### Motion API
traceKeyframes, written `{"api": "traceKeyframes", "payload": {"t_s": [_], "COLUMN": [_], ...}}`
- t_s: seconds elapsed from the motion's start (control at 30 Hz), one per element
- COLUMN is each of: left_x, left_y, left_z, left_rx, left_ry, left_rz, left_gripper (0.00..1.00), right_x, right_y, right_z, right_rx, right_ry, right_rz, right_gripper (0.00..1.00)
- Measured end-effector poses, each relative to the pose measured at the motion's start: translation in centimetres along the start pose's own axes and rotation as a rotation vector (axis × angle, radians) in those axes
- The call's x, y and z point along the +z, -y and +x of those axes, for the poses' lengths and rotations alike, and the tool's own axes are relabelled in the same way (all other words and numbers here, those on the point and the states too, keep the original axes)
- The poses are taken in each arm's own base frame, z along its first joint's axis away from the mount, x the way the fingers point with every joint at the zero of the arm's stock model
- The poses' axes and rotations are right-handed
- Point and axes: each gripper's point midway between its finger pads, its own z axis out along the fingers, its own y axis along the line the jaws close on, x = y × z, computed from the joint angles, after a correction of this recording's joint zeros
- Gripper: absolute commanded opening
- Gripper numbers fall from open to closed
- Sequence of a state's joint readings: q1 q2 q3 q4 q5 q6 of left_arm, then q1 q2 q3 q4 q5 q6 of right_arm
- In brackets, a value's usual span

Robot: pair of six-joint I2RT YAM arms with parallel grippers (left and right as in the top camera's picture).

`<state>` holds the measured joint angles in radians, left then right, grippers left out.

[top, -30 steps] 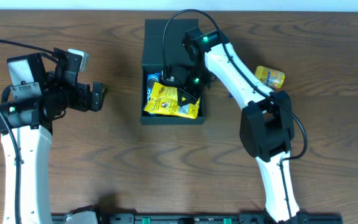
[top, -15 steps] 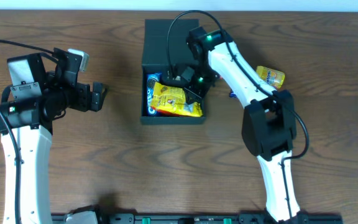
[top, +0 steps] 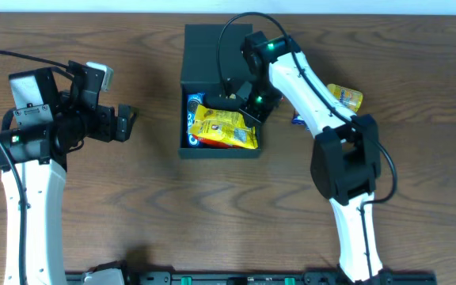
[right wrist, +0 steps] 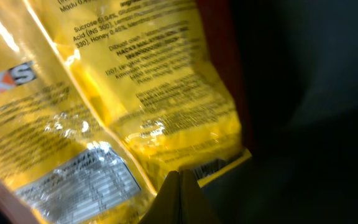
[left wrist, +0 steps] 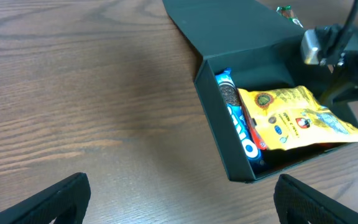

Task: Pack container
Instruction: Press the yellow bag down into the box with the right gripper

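- The container (top: 220, 153) lies on the wooden table (top: 133, 222) between the two arms, lid flap thrown open on its far side.
- Inside the container a yellow snack packet (top: 224, 128) lies flat across the well. A blue biscuit packet (top: 191, 123) stands on edge against the container's left wall.
- The right gripper (top: 242, 104) reaches into the container at its right side, over the yellow packet's right end.
- In the right wrist view its fingers (right wrist: 180, 194) are pressed together into a point with no gap. They sit right at the crinkled edge of the yellow packet (right wrist: 104, 93), with the container's dark wall just beyond. It cannot be told whether any foil is pinched between them.
- The left gripper (top: 125, 120) hangs well apart from the container, to its left, touching nothing.
- In the left wrist view its fingers (left wrist: 48, 199) are spread wide, with the container (left wrist: 219, 143) ahead of them and bare table between.
- A second yellow packet (top: 343, 96) lies on the table to the right of the container, outside it.
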<state>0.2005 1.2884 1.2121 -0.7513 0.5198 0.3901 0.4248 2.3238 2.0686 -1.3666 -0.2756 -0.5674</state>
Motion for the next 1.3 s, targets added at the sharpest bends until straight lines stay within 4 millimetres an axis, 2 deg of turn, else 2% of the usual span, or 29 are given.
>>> {"api": "traceKeyframes", "payload": {"t_s": [0.13,0.23,0.3,0.4,0.57,0.7,1.07,1.3], "left_x": [0.0,0.0,0.0,0.0,0.0,0.0,0.0,0.0], "left_y": [0.0,0.0,0.0,0.0,0.0,0.0,0.0,0.0], "left_z": [0.0,0.0,0.0,0.0,0.0,0.0,-0.1,-0.1], "left_rx": [0.000,0.000,0.000,0.000,0.000,0.000,0.002,0.003], "left_ry": [0.000,0.000,0.000,0.000,0.000,0.001,0.005,0.005], "left_rz": [0.000,0.000,0.000,0.000,0.000,0.000,-0.002,-0.002], "left_gripper": [0.95,0.95,0.95,0.95,0.95,0.95,0.95,0.95], "right_x": [-2.9,-5.5,-6.6,-7.1,-5.8,-3.6,2.2,3.1], "right_y": [-0.7,-2.2,-3.2,-4.5,-6.0,-6.6,-6.4,-6.2], "right_z": [-1.2,-2.2,-2.6,-2.9,-2.9,-2.8,0.5,1.0], "right_rx": [-0.022,-0.045,-0.053,-0.058,-0.067,-0.083,-0.042,-0.039], "right_ry": [0.079,0.164,0.201,0.228,0.215,0.196,0.096,0.082], "right_rz": [0.020,0.000,-0.032,-0.086,-0.147,-0.162,-0.203,-0.197], "right_gripper": [0.01,0.01,0.01,0.01,0.01,0.01,0.01,0.01]}}
